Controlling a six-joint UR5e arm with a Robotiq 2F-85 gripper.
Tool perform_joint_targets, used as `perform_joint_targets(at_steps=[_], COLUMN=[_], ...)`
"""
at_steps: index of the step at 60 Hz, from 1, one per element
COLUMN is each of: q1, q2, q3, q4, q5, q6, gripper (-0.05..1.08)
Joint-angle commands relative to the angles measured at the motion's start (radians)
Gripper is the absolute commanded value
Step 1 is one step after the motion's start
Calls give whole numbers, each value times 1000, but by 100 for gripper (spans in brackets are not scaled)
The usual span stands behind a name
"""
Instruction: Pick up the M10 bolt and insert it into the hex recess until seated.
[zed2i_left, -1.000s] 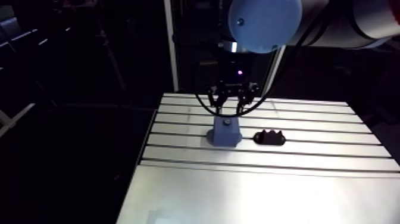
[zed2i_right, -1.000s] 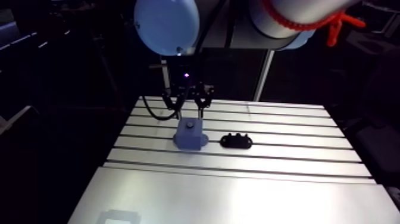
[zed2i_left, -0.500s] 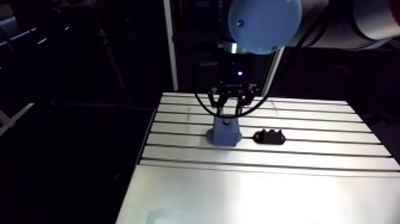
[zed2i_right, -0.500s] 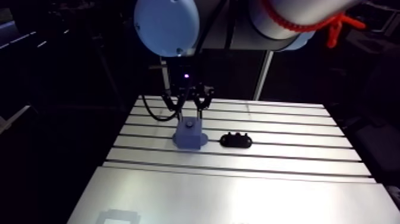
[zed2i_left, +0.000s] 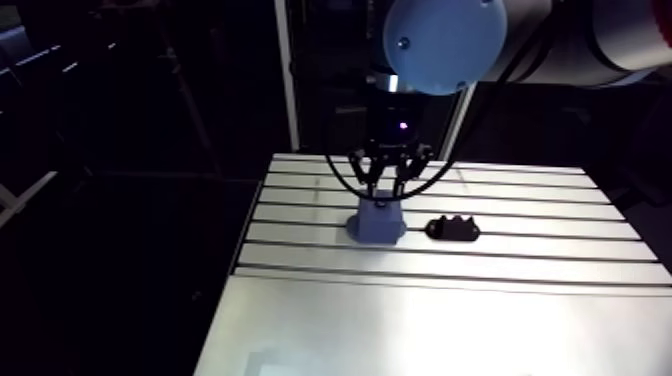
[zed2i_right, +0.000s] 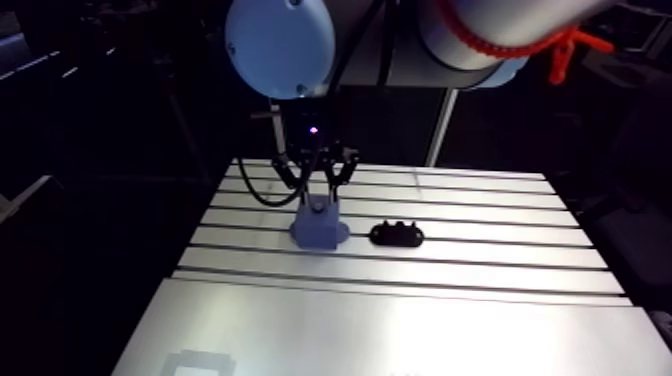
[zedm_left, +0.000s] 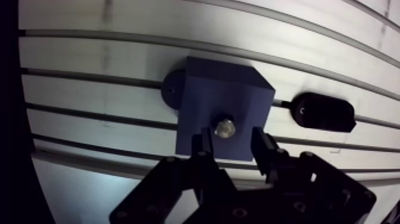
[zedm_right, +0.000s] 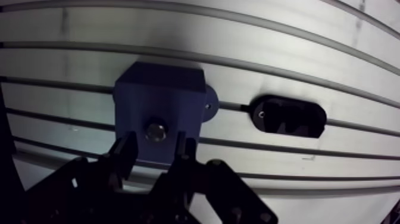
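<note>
Since the earlier frames your gripper (zedm_left: 231, 142) has come lower over the fixture, and in the arm view the bolt head still shows between its tips.

The slotted bench (zed2i_left: 450, 300) carries two things. The blue block (zedm_left: 220, 95) stands left of centre, and a black holder (zedm_left: 324, 111) lies just to its right, apart from it. The M10 bolt (zedm_left: 224, 128) stands on top of the block, with its head showing bright.

The jaws are parted and hold nothing. They straddle the bolt head with a gap on both sides.

You cannot tell from here whether the bolt is fully seated. If you press it home, keep the wrist square over the bolt's axis and push straight down, because a tilted push could jam the hex. If you withdraw instead, lift vertically so neither tip catches the head.

No brand, label or writing is legible on any part.
</note>
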Motion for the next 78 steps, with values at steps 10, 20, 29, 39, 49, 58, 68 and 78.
perform_joint_targets(at_steps=[10, 20, 29, 39, 49, 58, 68, 78], q1=[1, 0, 0, 0, 0, 0, 0, 0], q2=[1, 2, 3, 3, 3, 3, 3, 3], q3=[2, 2, 2, 3, 7, 8, 8, 10], q4=[-1, -1, -3, -2, -3, -4, -18, -18], q5=[5, 8, 8, 8, 8, 8, 8, 10], q6=[5, 5, 5, 4, 2, 2, -1, -1], gripper=[53, 53, 53, 53, 54, 55, 56, 57])
